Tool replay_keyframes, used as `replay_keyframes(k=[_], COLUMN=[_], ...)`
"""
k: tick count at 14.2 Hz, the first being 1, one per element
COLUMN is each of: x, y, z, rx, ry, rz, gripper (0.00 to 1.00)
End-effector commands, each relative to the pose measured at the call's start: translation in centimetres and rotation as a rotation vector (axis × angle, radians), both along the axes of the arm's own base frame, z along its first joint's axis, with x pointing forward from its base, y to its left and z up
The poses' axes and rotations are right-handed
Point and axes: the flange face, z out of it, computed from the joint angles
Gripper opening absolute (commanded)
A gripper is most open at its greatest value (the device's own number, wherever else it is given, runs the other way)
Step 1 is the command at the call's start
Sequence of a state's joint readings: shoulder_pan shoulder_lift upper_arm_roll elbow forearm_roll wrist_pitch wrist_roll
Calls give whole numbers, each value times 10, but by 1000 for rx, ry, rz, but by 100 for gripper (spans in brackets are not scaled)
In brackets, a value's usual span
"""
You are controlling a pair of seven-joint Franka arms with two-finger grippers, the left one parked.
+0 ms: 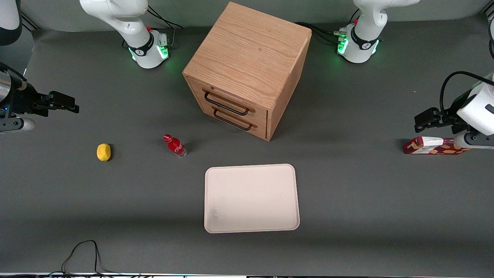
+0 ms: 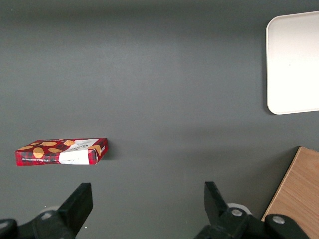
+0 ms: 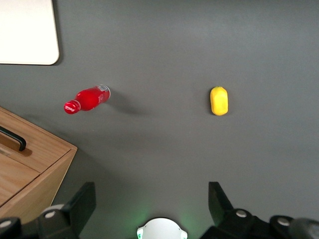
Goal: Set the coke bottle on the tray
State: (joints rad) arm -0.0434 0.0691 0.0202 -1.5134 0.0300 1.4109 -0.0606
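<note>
- Starting nearest the front camera, the tray is seen lying flat on the dark table with nothing on it; it is used below as the landmark.
- Farther from the camera than the tray, and toward the working arm's end of the table, the coke bottle is seen lying on its side on the mat, near the tray's corner but apart from it.
- A lemon lies farther from the tray than the bottle does, toward the same end.
- A wooden two-drawer cabinet stands farther from the camera than the tray, its handled drawers facing the tray.
- The gripper is held above the table edge at the working arm's end, well apart from tray and bottle, its fingers spread and holding nothing.
- Nothing of the task is judged done: approach, grasp, carry and release all remain.
- The arm itself is cut off by the frame edge, and the bottle's script cannot be read.
</note>
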Motion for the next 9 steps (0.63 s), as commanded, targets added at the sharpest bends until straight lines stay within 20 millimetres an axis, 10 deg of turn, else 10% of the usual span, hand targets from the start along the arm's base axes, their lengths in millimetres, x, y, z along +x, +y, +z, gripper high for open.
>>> replay_keyframes(k=[1,9], x=[6,20], y=[-4,1], z=[-5,16], rx=[11,13], ry=[19,-41], rz=[-21,-1], gripper=[100,100])
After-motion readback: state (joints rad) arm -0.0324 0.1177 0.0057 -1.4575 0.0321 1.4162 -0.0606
